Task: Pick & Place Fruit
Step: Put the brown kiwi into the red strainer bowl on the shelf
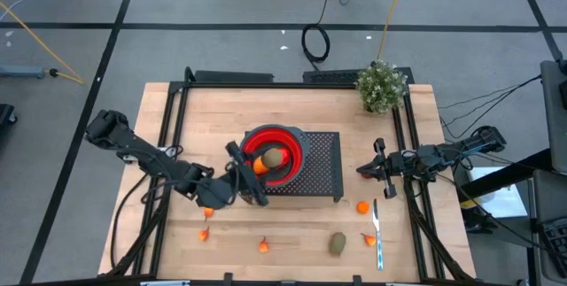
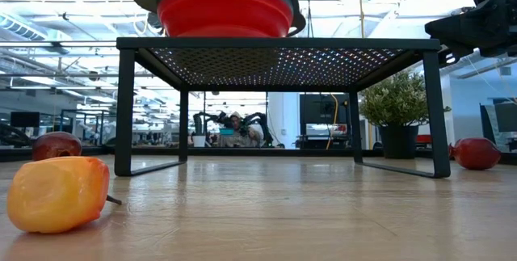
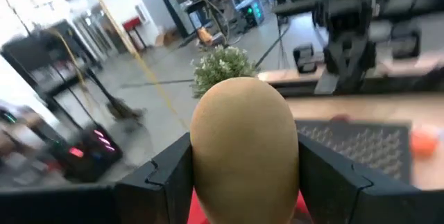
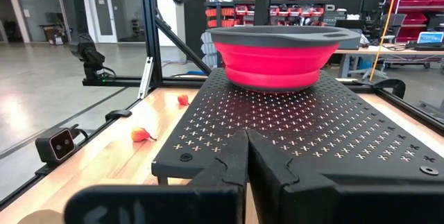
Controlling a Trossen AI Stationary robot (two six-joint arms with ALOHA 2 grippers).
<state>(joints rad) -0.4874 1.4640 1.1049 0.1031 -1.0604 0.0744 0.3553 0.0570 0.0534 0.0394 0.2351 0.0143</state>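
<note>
Between the left gripper's [image 3: 243, 175] fingers [image 3: 166, 175] a brownish-green oval fruit [image 3: 244, 151] is held, clamped on both flanks, long axis approx. upright between the fingers in the left wrist view. Posn per high view: fruit [image 1: 272, 158] directly over the red collapsible bowl [image 1: 288, 144], w/ an orange piece [image 1: 260, 166] just beside it at the bowl's near-left rim. Key relation, judged: fruit lies out in front of the hand and above the bowl interior, so release needs only a drop, no sideways travel. Bowl is seated on a black perforated rack [image 1: 323, 166]. Left arm is the nearer by far. Right gripper [image 1: 383, 169] is parked off the rack's right end, fingers closed together, nothing held. Loose fruit remains on the table [image 1: 177, 259]: oval [image 1: 337, 244], small orange bits [image 1: 362, 206] [image 1: 263, 246]. Utensil [image 1: 377, 233] and potted plant [image 1: 382, 85] noted, not task items.
</note>
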